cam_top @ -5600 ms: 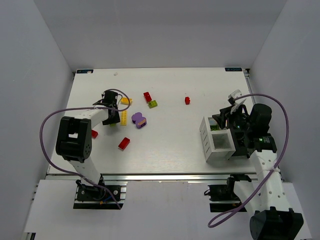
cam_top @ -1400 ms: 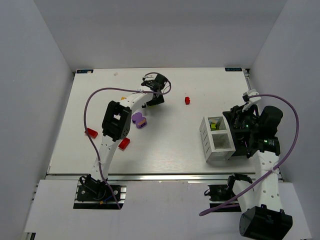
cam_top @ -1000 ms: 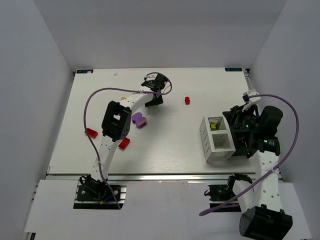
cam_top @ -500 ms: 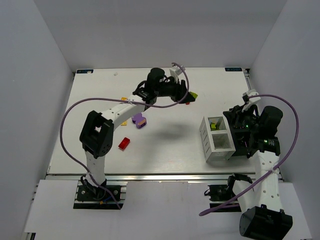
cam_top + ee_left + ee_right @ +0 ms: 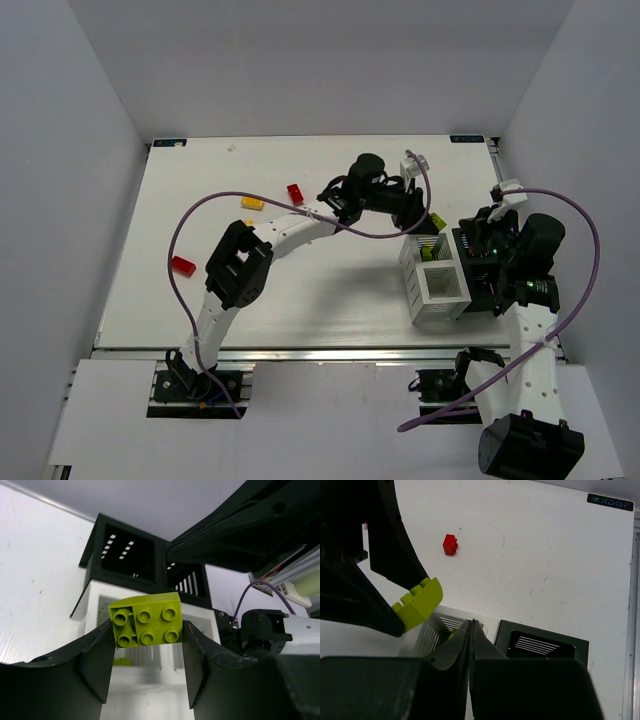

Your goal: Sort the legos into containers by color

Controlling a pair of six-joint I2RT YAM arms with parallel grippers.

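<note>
My left gripper [image 5: 424,214] is shut on a lime green lego [image 5: 438,220], held just above the far white compartment of the containers [image 5: 411,275]. In the left wrist view the studded green lego [image 5: 147,625] sits between my fingers [image 5: 97,662], over the white-walled compartment [image 5: 95,600]. Another green lego [image 5: 428,254] lies inside that compartment. My right gripper [image 5: 471,623] is shut on nothing, hovering over the containers' black side [image 5: 545,641]. Red legos [image 5: 295,193] [image 5: 182,265] and a yellow one [image 5: 252,203] lie on the table's left half.
A small red lego [image 5: 450,544] lies beyond the containers in the right wrist view. My left arm [image 5: 290,228] stretches across the table's middle and hides what is under it. Grey walls enclose the table on three sides.
My left arm has swung right, carrying the green lego from the table's far middle to above the containers. My right gripper has shut.
</note>
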